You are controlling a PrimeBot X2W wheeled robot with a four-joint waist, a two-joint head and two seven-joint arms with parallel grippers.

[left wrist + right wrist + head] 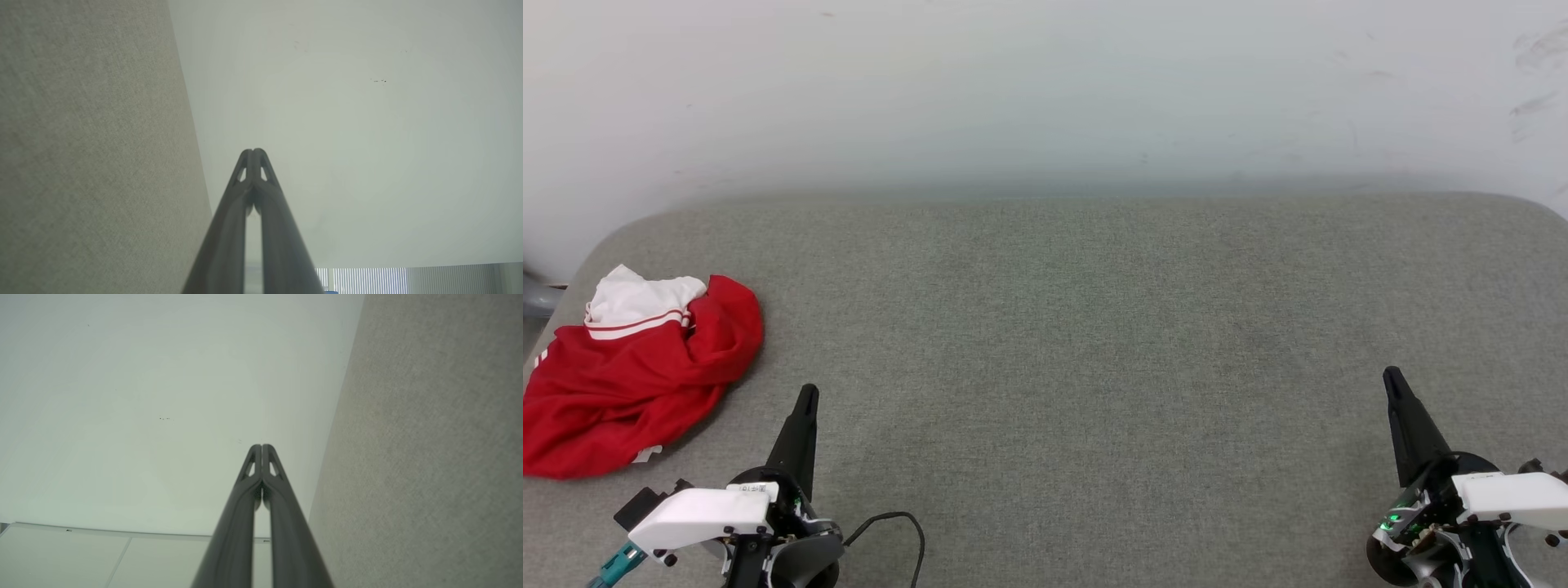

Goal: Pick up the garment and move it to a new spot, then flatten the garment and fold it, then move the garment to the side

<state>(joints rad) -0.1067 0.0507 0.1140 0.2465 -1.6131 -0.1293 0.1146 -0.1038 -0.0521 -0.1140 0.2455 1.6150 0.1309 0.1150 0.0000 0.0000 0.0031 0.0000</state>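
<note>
1. Head view: the garment (637, 384) is seen crumpled in a red heap, with a white, red-striped sleeve on top, at the left edge of the grey fabric surface (1078, 327).
2. The left gripper (807, 394) is held at the lower left, near the garment but apart from it; its fingers (229, 228) are pressed together and nothing is gripped.
3. The right gripper (1391, 377) is held at the lower right, well apart from the garment; its fingers (237, 522) are likewise closed tip to tip on nothing.
4. In both wrist views, the closed tips are shown against a pale wall (367, 122), with the grey surface alongside.
</note>
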